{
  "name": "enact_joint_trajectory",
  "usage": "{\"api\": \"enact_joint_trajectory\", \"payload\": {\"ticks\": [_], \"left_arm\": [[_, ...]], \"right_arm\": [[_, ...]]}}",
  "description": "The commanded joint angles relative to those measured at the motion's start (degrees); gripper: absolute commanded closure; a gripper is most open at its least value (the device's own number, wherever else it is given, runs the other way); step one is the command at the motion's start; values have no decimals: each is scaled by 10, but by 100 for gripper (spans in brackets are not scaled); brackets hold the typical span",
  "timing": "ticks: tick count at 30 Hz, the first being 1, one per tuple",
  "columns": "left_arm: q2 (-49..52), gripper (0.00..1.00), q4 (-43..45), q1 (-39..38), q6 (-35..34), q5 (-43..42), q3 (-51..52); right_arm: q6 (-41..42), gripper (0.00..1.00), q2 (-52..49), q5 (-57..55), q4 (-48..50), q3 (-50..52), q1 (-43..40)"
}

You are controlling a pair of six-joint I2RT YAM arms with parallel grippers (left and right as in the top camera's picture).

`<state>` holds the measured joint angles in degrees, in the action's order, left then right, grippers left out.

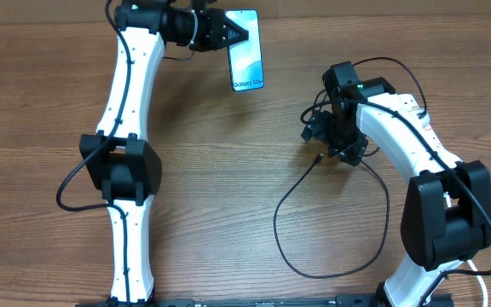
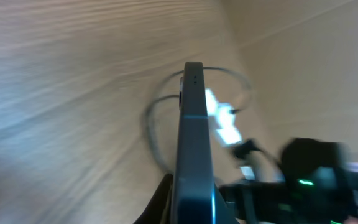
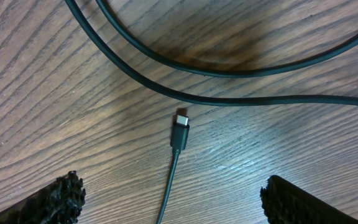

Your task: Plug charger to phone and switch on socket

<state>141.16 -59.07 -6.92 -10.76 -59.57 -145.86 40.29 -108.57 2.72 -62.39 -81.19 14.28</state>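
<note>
My left gripper [image 1: 231, 36] at the back of the table is shut on the phone [image 1: 245, 49], whose light blue screen faces up. In the left wrist view the phone [image 2: 193, 143] shows edge-on between the jaws of my left gripper [image 2: 194, 214]. The charger [image 1: 276, 223] is a thin black cable looping over the wood at right. Its small connector [image 3: 180, 129] lies flat on the table, silver tip pointing away. My right gripper [image 3: 179, 208] hovers over it, open wide, with one finger on each side and nothing held. The socket is out of view.
The right arm [image 1: 407, 128] bends over the cable loop, with its base [image 1: 446, 213] at the right front. The left arm [image 1: 126, 162] runs along the left side. Two more runs of black cable [image 3: 229, 68] cross just beyond the connector.
</note>
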Motion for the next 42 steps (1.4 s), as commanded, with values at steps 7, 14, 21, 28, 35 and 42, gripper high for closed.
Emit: {"api": "enact_joint_trajectory", "payload": {"ticks": [7,14,21,28,35,42], "left_arm": [[49,96,52,13,-71,-225,-5],[57,96,91,12,1,-226,-5],[57,96,100,13,27,-225,-5],[57,96,99,13,26,-225,-5],[57,96,98,13,26,-219,-5],[57,96,98,12,18,-219,-5]], "right_arm": [[-39,7,18,-1,-4,2,0],[-59,13,18,6,-32,2,17],[32,27,18,-5,-37,3,29],[78,36,18,-41,-17,21,29],[78,36,18,-39,41,72,29],[82,40,18,-39,82,92,29]]}}
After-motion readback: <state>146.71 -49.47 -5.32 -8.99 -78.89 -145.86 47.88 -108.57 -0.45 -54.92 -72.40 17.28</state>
